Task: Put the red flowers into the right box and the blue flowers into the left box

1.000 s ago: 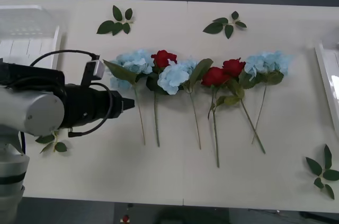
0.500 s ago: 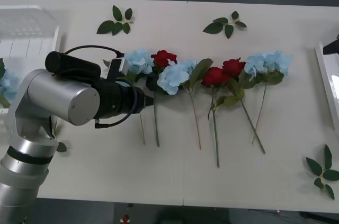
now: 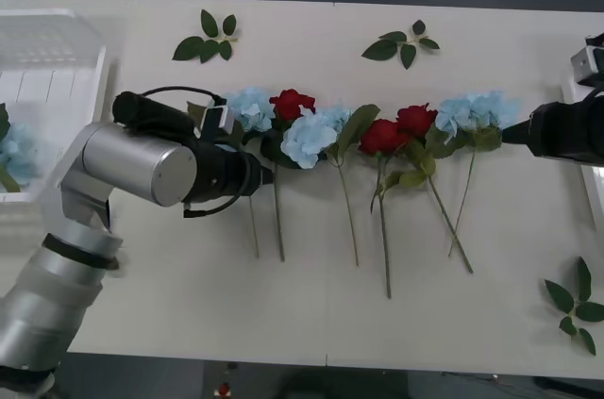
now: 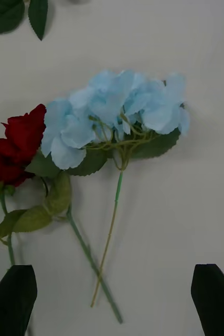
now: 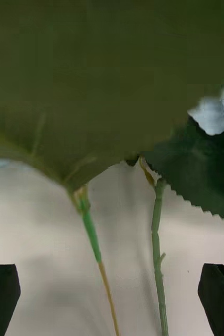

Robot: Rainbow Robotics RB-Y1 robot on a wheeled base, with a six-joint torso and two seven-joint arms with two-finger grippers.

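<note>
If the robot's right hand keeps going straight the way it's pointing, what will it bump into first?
Probably the blue flower at the row's right end: the open right hand points straight at it. Its height above the table is unclear.

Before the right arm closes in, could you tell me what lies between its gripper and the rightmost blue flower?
A red rose's green stem: in the right wrist view it crosses the blue flower's stem between the open right gripper and the bloom.

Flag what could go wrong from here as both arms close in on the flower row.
1. The open left claw straddles two stems, a pale-blue hydrangea's stem and a green rose stem; it might grab both.
2. By the open right claw, the rightmost fluffy blue hydrangea touches a deep-red rose, which could get dragged along.
</note>
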